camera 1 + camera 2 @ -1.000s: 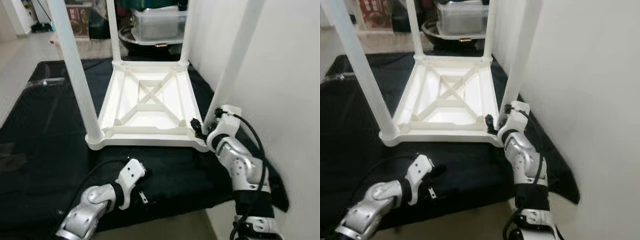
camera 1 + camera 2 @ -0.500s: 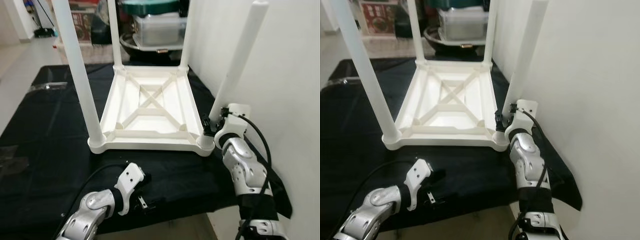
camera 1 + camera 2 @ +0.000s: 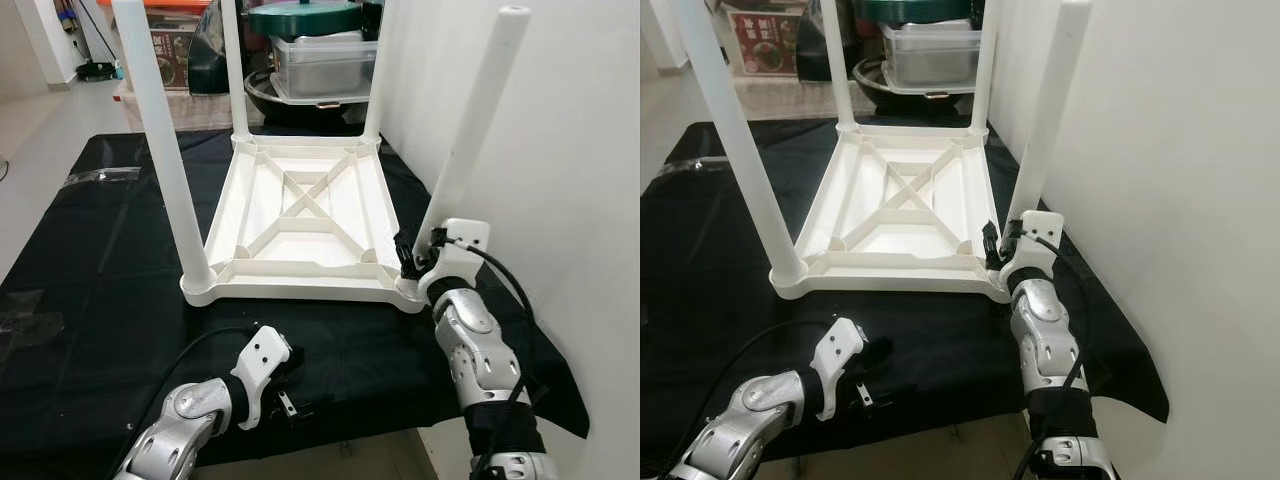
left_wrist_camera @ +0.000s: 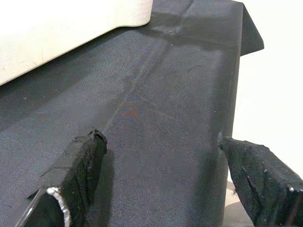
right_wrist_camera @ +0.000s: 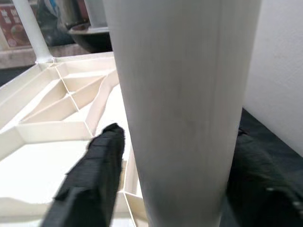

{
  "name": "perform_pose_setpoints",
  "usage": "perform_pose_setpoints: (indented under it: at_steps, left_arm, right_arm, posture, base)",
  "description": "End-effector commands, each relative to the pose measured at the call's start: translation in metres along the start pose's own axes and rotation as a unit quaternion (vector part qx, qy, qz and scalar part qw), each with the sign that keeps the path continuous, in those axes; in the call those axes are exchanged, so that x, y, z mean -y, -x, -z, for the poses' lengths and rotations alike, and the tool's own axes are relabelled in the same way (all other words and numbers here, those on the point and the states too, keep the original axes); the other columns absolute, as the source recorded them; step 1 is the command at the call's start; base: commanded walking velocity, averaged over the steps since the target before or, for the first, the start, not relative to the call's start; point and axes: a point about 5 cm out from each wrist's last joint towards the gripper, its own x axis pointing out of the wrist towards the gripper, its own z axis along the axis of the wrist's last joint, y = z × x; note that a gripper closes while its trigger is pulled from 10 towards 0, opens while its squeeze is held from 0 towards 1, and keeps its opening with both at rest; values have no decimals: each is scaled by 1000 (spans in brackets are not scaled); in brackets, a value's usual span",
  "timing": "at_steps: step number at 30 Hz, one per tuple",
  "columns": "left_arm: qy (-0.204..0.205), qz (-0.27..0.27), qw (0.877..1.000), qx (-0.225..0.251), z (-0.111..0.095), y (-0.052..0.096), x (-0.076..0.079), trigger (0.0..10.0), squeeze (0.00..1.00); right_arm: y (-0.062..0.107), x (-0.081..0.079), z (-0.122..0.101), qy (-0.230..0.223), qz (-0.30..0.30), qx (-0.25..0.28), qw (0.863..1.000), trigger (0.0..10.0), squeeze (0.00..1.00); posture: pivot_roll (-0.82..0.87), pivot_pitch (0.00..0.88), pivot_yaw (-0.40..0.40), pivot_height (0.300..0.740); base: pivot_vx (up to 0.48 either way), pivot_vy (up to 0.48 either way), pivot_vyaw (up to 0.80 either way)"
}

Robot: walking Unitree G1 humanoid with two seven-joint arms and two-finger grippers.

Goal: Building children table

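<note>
Left eye view: black cloth (image 3: 90, 300) covers the worktop; its near edge runs just under your left forearm, and the near right corner hangs off beside the white wall (image 3: 580, 200). That wall runs tight along the right side, so you have almost no room there; open cloth lies to the left and in front.

Upside-down white table top (image 3: 300, 225) lies flat mid-cloth, ribbed underside up. Three legs stand upright in the near-left (image 3: 165, 150) and two far corners. The fourth leg (image 3: 465, 140) stands upright at the near-right corner, like the others.

Right gripper (image 3: 412, 258) sits at that leg's base; in the right wrist view its fingers (image 5: 94, 175) lie either side of the leg, clamped on it.

Left gripper (image 4: 161, 189) hovers low over bare cloth near the front edge, fingers apart, holding nothing.

Storage bins and a dark basin (image 3: 310, 70) stand behind the far edge. A clear plastic wrapper (image 3: 95, 175) lies far left on the cloth.
</note>
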Motion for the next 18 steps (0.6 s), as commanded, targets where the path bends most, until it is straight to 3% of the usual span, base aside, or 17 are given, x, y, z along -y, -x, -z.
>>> perform_pose_setpoints:
  at_steps: [1, 18]
  left_arm:
    - [0, 0, 1000, -6, 3, 0, 2, 10000, 0]
    - [-1, -1, 1000, -6, 2, -1, 0, 10000, 0]
  right_arm:
    - [-3, 0, 7, 9, 2, -6, 1000, 10000, 0]
    - [-17, -4, 2, 12, 9, 38, 999, 10000, 0]
  posture:
    - [87, 0, -84, 740]
    - [103, 0, -83, 740]
  base:
    - [0, 0, 0]
    - [0, 0, 0]
